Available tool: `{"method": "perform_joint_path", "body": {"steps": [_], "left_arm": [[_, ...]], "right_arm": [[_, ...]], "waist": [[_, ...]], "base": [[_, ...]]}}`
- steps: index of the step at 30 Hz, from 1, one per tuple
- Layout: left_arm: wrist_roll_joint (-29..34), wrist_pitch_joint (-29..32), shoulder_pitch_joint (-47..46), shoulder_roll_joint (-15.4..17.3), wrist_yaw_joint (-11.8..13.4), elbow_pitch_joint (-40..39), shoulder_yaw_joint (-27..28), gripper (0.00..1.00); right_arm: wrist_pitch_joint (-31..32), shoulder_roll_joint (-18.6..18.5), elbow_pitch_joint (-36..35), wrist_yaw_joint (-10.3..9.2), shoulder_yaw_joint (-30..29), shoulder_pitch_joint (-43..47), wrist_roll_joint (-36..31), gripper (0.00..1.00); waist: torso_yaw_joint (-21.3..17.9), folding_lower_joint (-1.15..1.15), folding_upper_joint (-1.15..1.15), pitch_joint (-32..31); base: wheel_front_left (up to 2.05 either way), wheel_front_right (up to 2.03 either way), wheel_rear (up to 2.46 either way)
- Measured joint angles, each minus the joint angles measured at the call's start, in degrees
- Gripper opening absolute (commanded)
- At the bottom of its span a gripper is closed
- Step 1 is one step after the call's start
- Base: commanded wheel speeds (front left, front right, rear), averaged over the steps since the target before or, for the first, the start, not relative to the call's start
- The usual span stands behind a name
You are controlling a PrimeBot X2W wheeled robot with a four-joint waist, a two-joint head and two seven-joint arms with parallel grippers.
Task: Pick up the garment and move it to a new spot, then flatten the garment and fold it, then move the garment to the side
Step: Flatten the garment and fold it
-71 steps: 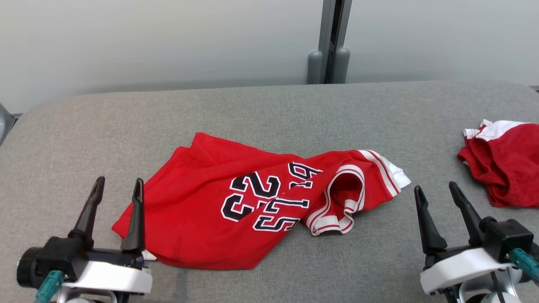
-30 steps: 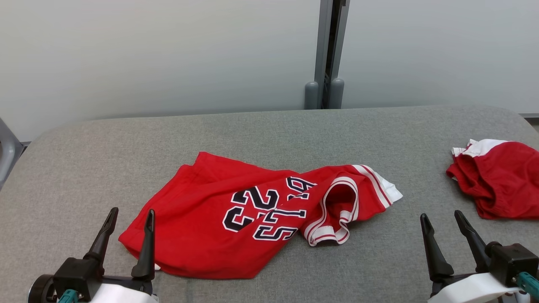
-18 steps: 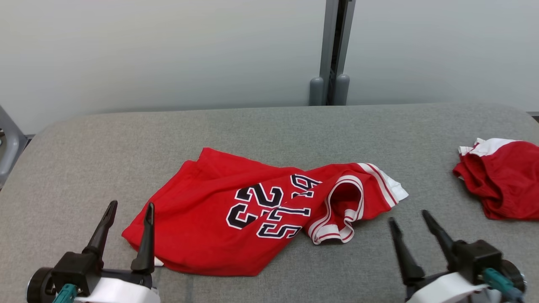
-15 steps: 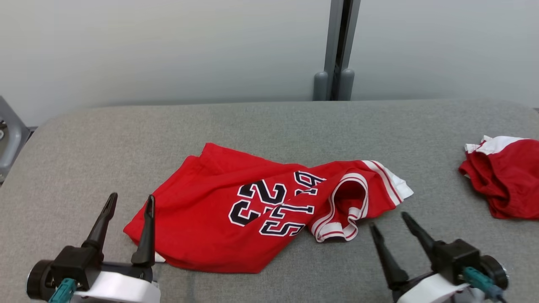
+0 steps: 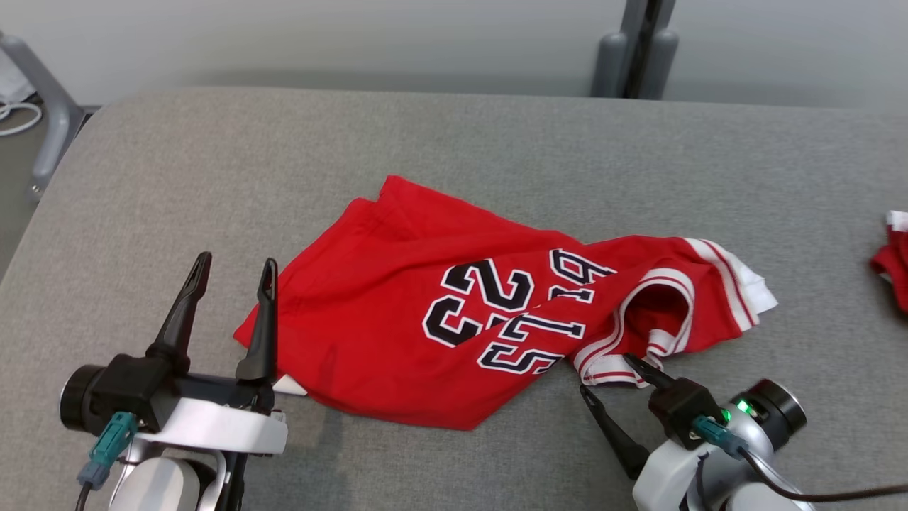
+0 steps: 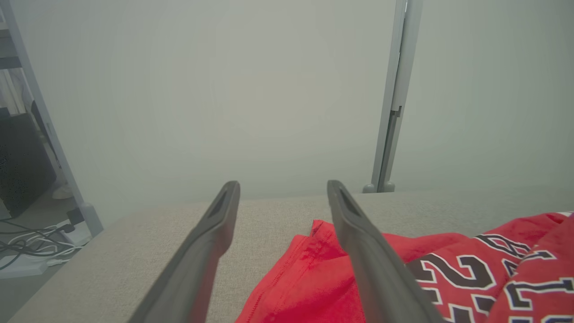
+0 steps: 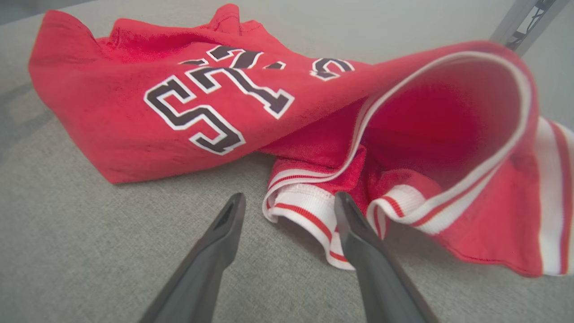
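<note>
While gaping wide, holds right gripper (image 5: 605, 374) at garment (image 5: 397, 312), striped trim (image 7: 309, 208) between its tips; left gripper (image 5: 237, 259) equally spread, hem (image 6: 287, 273) beside its right finger.

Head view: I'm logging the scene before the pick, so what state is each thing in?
Red jersey with black numbers: crumpled, partly folded over, lying on the grey padded table.
Left gripper: open, empty, by the jersey's corner.
Right gripper: open, empty, tips at the striped trim.
Second red garment: bunched at the right.
</note>
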Motion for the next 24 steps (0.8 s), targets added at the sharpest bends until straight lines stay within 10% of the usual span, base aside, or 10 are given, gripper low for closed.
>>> {"method": "perform_joint_path", "body": {"steps": [7, 8, 9, 10, 17, 24], "left_arm": [[0.42, -0.57, -3.32, -1.35, -1.41, 2.36, 0.40, 1.00], [0.44, -0.64, -3.48, -1.52, -1.49, 2.52, 0.54, 1.00], [0.52, -0.67, -3.63, -1.67, -1.65, 2.76, 0.74, 1.00], [0.54, -0.68, -3.85, -1.87, -1.71, 3.00, 0.87, 1.00], [1.79, -0.73, -4.29, -2.45, -2.45, 2.63, 3.38, 1.00], [2.75, -0.73, -3.02, -2.00, -2.83, 2.01, 6.11, 1.00]], "right_arm": [[-1.91, -0.76, 10.80, 0.00, 5.90, -9.15, -3.30, 1.00], [-1.86, -0.74, 12.04, 0.00, 6.42, -9.94, -3.13, 0.46], [-1.96, -0.64, 12.80, 0.01, 6.76, -10.70, -2.87, 0.33], [-2.05, -0.49, 13.46, 0.01, 7.02, -11.45, -2.30, 0.00], [-0.83, -3.32, 9.65, 0.00, 12.07, -13.41, 5.25, 0.00], [14.00, -13.88, -7.59, 0.00, 17.83, -13.37, 20.11, 0.00]], "waist": [[2.64, 0.00, 0.00, 3.94], [2.81, 0.00, 0.00, 4.22], [2.92, 0.00, 0.00, 4.46], [3.01, 0.00, 0.00, 4.62], [1.69, 0.00, 0.00, 4.45], [-1.33, 0.00, 0.00, 3.52]], "base": [[0.00, 0.00, 0.00], [0.00, 0.00, 0.00], [0.00, 0.00, 0.00], [0.00, 0.00, 0.00], [0.00, 0.00, 0.00], [0.00, 0.00, 0.00]]}}
